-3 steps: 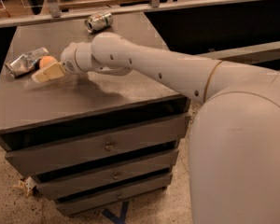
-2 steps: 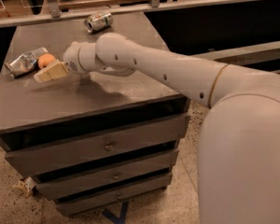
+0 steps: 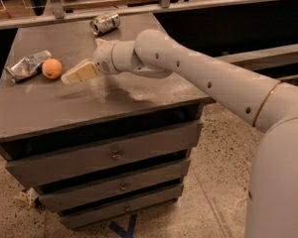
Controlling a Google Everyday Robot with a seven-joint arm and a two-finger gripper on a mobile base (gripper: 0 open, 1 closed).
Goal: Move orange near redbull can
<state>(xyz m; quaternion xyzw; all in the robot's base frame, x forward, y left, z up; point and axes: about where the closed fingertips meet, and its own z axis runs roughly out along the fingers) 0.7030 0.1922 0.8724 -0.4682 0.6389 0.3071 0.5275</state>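
Note:
The orange [image 3: 52, 68] lies on the grey cabinet top [image 3: 49, 108] near its left edge. It touches or almost touches the crushed silver and blue redbull can [image 3: 27, 66], which lies just to its left. My gripper [image 3: 70, 76] hovers low over the top just to the right of the orange, with a small gap between them. Its cream fingers [image 3: 82, 72] point left at the fruit. The gripper is open and holds nothing.
An undented silver can with greenish markings [image 3: 105, 23] lies on its side at the back of the top. A rail [image 3: 154, 6] runs behind the cabinet. Drawers [image 3: 114, 155] face front. My white arm [image 3: 213, 83] crosses the right half of the top.
The gripper has drawn back to the right, away from the orange. The orange now lies free and fully in view beside the crushed can.

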